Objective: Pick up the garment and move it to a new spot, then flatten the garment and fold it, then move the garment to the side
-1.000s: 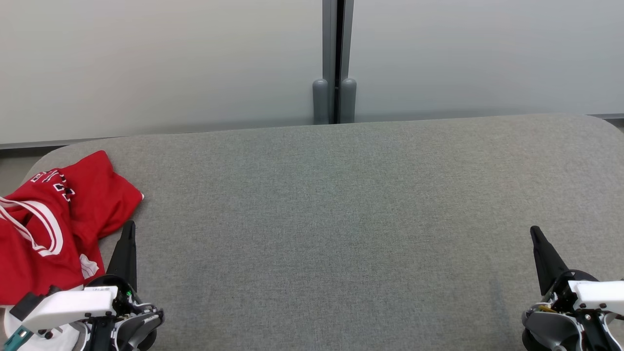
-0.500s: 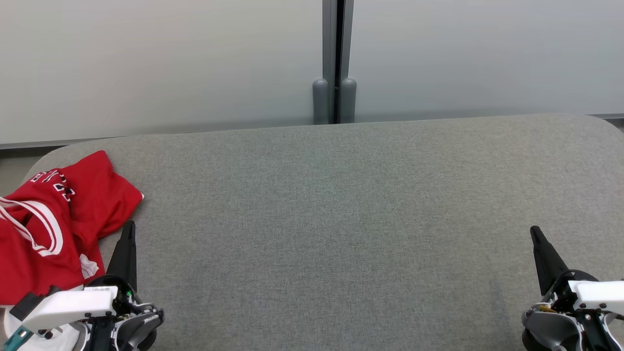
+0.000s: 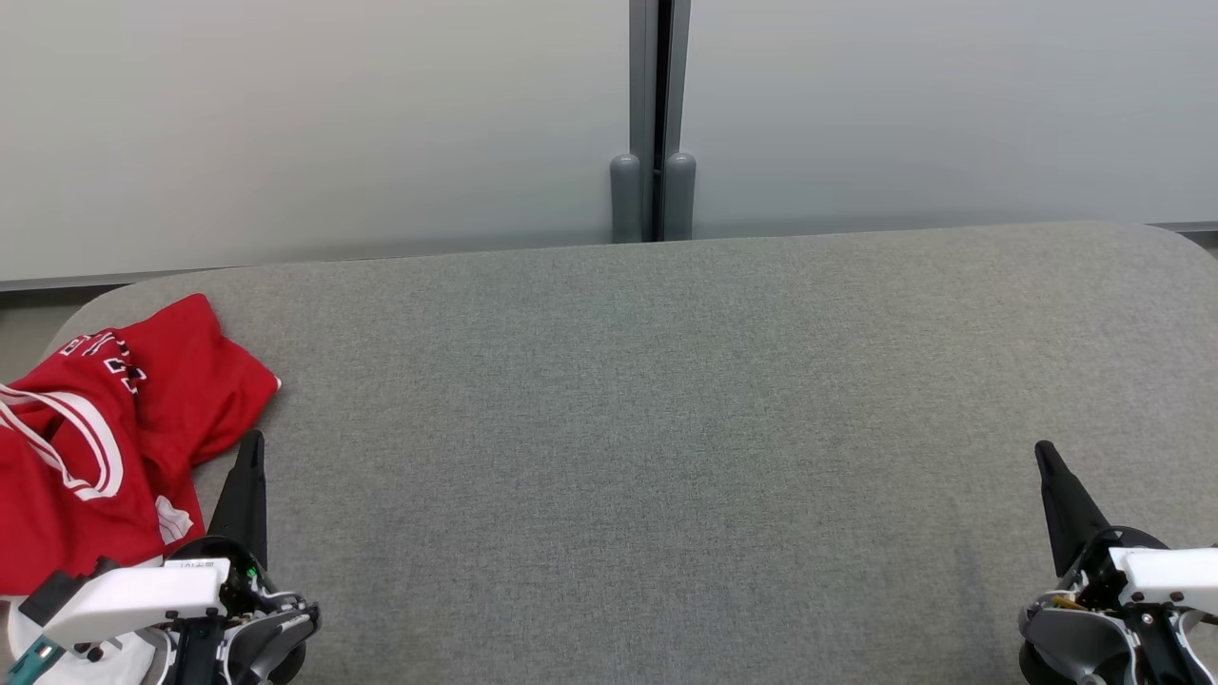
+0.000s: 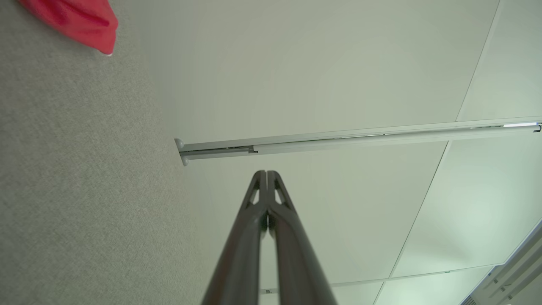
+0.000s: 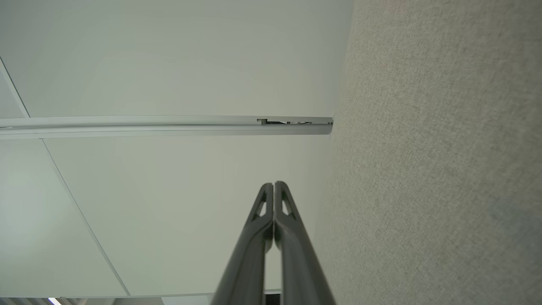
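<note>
Grey fabric-topped counter (image 3: 666, 428) with rounded corners, running left to right. Behind its far edge are pale wall panels (image 3: 333, 124), joined by a dark vertical post (image 3: 653, 95) at centre.

Garment (image 3: 105, 428): red with white trim and white lettering. It lies crumpled in a heap on the counter's left end and runs off the left edge of the head view. It is not spread and not folded. One rounded lobe reaches toward the far left corner.

Left hand (image 3: 253, 445): at near left, fingers pointing to the far side, just right of the garment's near part. From the head view I cannot tell whether it touches the cloth. In the left wrist view the left hand (image 4: 266, 173) has its two fingers pressed together with nothing between them. A red corner of the garment (image 4: 80, 21) sits well apart from the tips.

Right hand (image 3: 1044, 452): at near right over bare counter, well apart from the garment. In the right wrist view the right hand (image 5: 274, 184) also has its fingers together and holds nothing, with grey fabric along one side.

The middle of the counter between the two hands is plain grey weave.
</note>
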